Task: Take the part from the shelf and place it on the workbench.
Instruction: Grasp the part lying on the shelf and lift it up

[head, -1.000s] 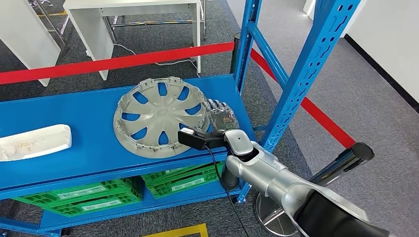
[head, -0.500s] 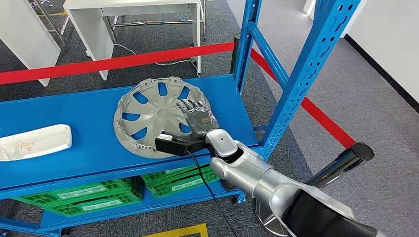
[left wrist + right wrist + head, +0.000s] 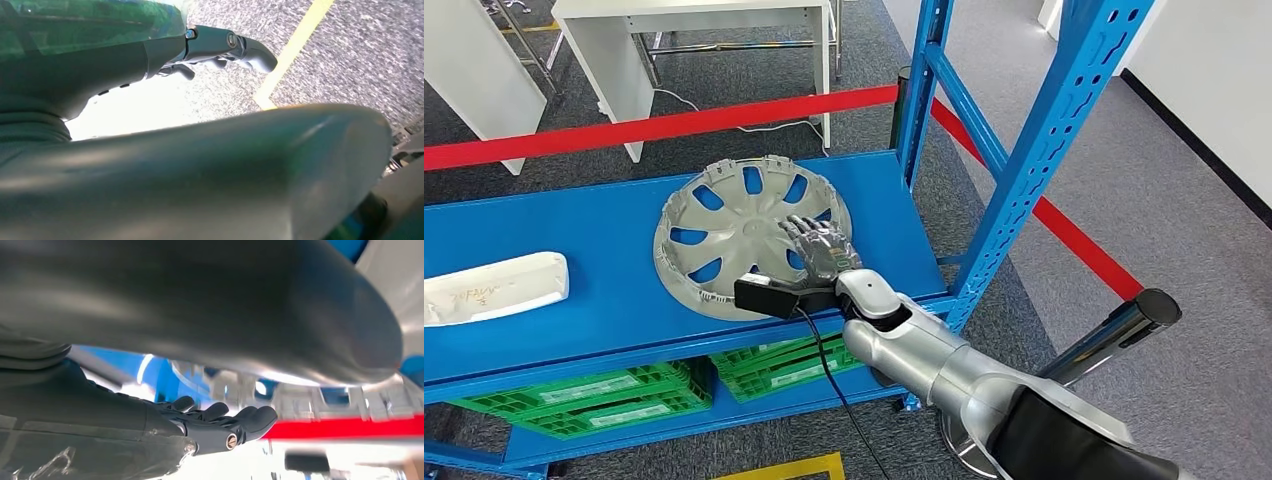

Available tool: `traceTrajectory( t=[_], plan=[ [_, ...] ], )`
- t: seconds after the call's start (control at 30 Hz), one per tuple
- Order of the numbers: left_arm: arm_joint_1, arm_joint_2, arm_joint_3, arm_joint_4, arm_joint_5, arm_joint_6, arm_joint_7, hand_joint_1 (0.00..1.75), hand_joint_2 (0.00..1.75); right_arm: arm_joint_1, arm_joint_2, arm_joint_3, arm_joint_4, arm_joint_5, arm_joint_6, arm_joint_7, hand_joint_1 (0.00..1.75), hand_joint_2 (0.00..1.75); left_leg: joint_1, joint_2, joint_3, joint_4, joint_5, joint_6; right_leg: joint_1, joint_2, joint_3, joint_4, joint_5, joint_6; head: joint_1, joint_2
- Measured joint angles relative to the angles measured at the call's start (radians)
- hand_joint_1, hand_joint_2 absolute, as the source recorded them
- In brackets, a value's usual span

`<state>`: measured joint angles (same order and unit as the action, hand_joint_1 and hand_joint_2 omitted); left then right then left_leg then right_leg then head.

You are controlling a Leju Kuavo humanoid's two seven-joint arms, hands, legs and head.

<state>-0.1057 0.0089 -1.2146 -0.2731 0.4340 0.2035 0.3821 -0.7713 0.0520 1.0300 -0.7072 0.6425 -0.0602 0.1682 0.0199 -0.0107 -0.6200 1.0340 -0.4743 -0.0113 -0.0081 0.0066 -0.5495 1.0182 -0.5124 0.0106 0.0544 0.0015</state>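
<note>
1. A blue shelf rack takes up most of the head view, with a flat blue deck at middle height and a perforated blue upright rising at its right end.
2. Beyond the rack a red barrier tape runs across the grey carpet, and white tables stand behind it.
3. Green crates sit on the lower shelf under the deck.
4. The part, a grey wheel cover, lies flat on the deck towards its right end, hollow inner side facing up with its rim clips standing. It is round, so no long axis shows; its spoke openings radiate from the centre.
5. A white elongated piece lies on the deck well to the left of the wheel cover, its long axis running along the shelf.
6. The right hand is over the right part of the wheel cover, palm down, fingers spread and reaching towards the centre; it holds nothing. Whether it touches the cover cannot be told.
7. The left hand hangs over the carpet near a yellow floor line, fingers slightly curled and apart, holding nothing.
</note>
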Motion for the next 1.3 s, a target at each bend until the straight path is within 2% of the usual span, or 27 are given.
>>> traceTrajectory(
  t=[0.07, 0.33, 0.97, 1.1, 1.3],
  plan=[
    [0.0, 0.0, 0.0, 0.0, 0.004, 0.001, 0.004, 0.0, 0.0, 0.002, 0.003, -0.004, 0.014, -0.041, 0.013, -0.01, 0.0, 1.75, 0.0, 0.0, 0.0, 0.0, 0.0, 0.0, 0.0, 0.0, 0.0, 0.0, 0.0, 0.0, 0.0, 0.0],
    [0.0, 0.003, 0.0, 0.0, 0.013, 0.001, 0.015, 0.0, 0.0, 0.009, 0.012, -0.01, 0.053, -0.125, 0.033, -0.039, 0.0, 1.75, 0.0, 0.0, 0.0, 0.0, 0.0, 0.0, 0.0, 0.0, 0.0, 0.0, 0.0, 0.0, 0.0, 0.0],
    [0.0, 0.022, 0.0, -0.006, 0.015, 0.002, 0.002, 0.0, 0.0, 0.018, 0.015, -0.009, 0.082, -0.177, 0.023, -0.047, 0.0, 1.75, 0.0, 0.0, 0.001, 0.0, 0.0, 0.0, 0.0, 0.0, 0.0, 0.0, 0.0, 0.0, 0.0, 0.0],
    [0.0, 0.026, 0.0, -0.011, 0.015, 0.002, 0.002, 0.0, 0.0, 0.018, 0.014, -0.009, 0.085, -0.182, 0.018, -0.049, 1.75, 1.75, 0.0, 0.0, 0.001, 0.0, 0.0, 0.0, 0.0, 0.0, 0.0, 0.0, 0.0, 0.0, 0.0, 0.0],
    [0.0, 0.027, 0.0, -0.011, 0.015, 0.002, 0.002, 0.0, 0.0, 0.017, 0.013, -0.009, 0.086, -0.182, 0.013, -0.05, 1.75, 1.75, 0.0, 0.0, 0.001, 0.0, 0.0, 0.0, 0.0, 0.0, 0.001, 0.0, 0.0, 0.0, 0.0, 0.0]
  ],
)
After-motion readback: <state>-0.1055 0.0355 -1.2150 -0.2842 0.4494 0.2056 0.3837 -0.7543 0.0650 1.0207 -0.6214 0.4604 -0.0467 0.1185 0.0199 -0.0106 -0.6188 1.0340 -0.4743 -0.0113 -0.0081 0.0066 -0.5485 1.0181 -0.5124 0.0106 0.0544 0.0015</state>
